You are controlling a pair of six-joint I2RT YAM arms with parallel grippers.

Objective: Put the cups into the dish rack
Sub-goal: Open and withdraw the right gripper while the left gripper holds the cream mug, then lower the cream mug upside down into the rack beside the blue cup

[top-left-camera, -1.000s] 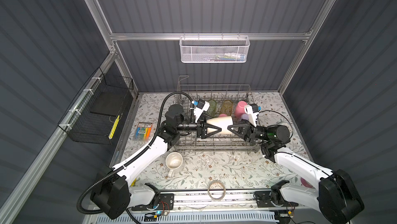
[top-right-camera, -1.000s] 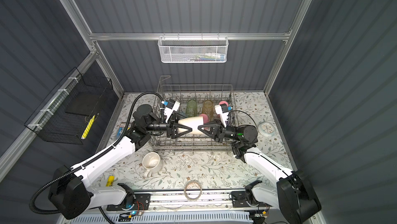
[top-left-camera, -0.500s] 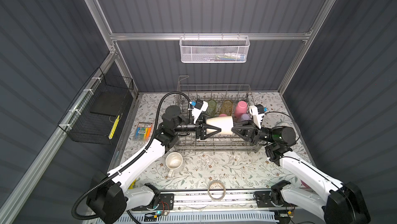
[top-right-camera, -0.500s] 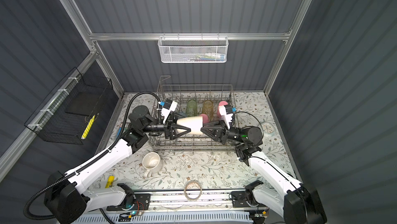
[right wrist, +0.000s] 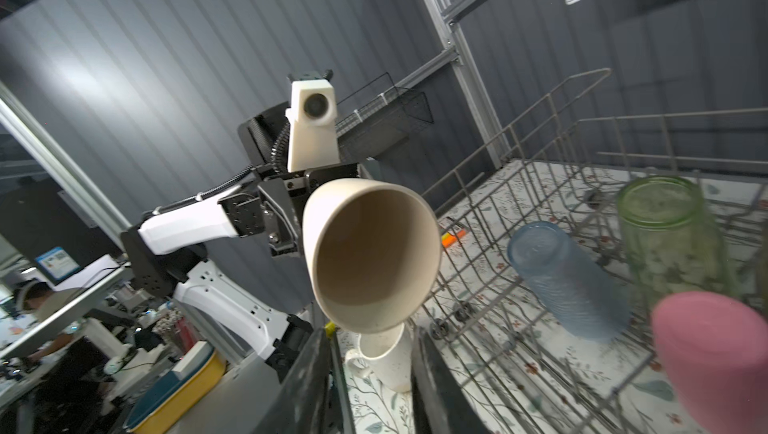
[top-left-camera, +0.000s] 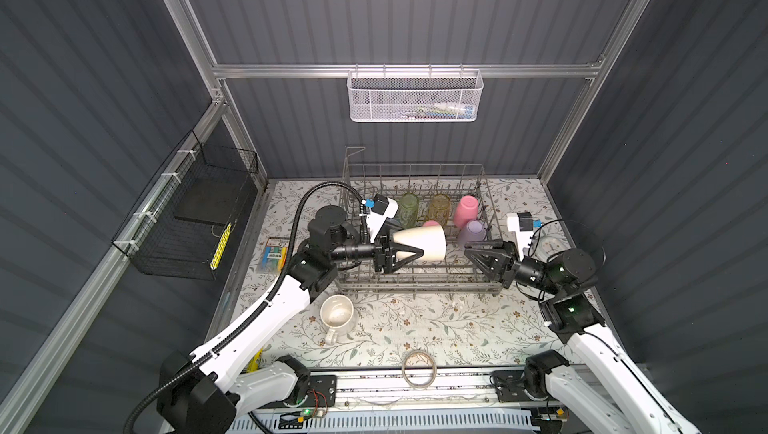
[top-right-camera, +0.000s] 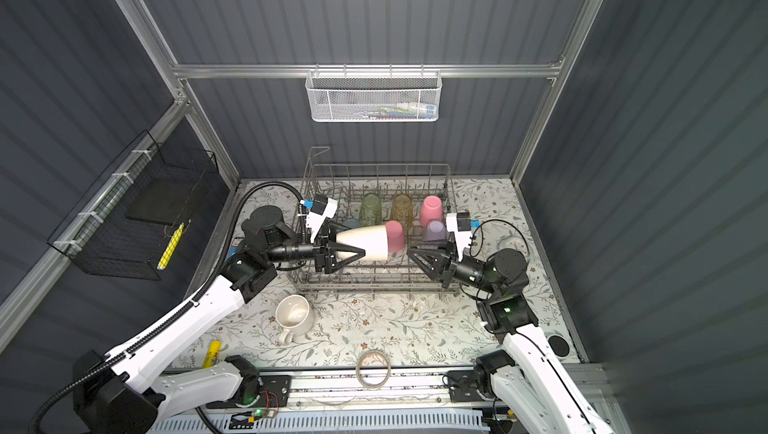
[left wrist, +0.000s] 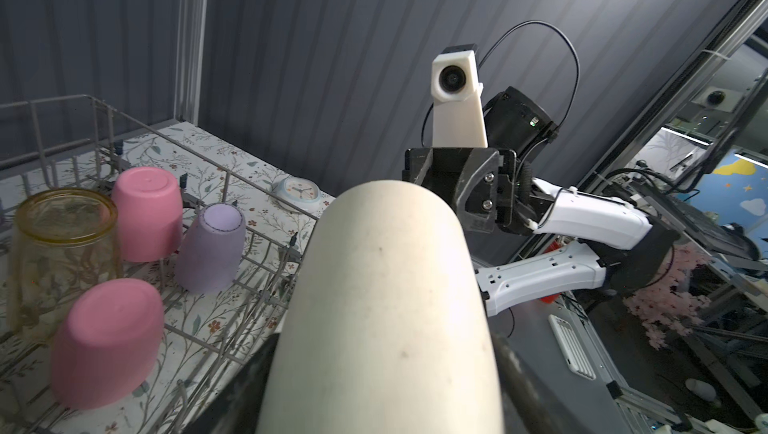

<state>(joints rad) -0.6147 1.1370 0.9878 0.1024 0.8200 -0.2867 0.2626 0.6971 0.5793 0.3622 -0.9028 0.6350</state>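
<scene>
My left gripper is shut on the beige cup, which lies on its side in the air over the dish rack. The cup's mouth faces my right gripper, which is open, empty and a short gap away. In the right wrist view the beige cup hangs beyond the spread fingers. Upside down in the rack stand a green tumbler, an amber one, two pink cups and a lilac cup. A blue tumbler leans there too. The white mug sits on the table.
A tape ring lies near the table's front edge. A small round clock sits right of the rack, behind my right arm. A marker pack lies left of the rack. A white mesh basket and a black wire basket hang on the walls.
My right gripper has opened, let go of the beige cup's rim and drawn back to the right. The left gripper still holds the cup in about the same place.
</scene>
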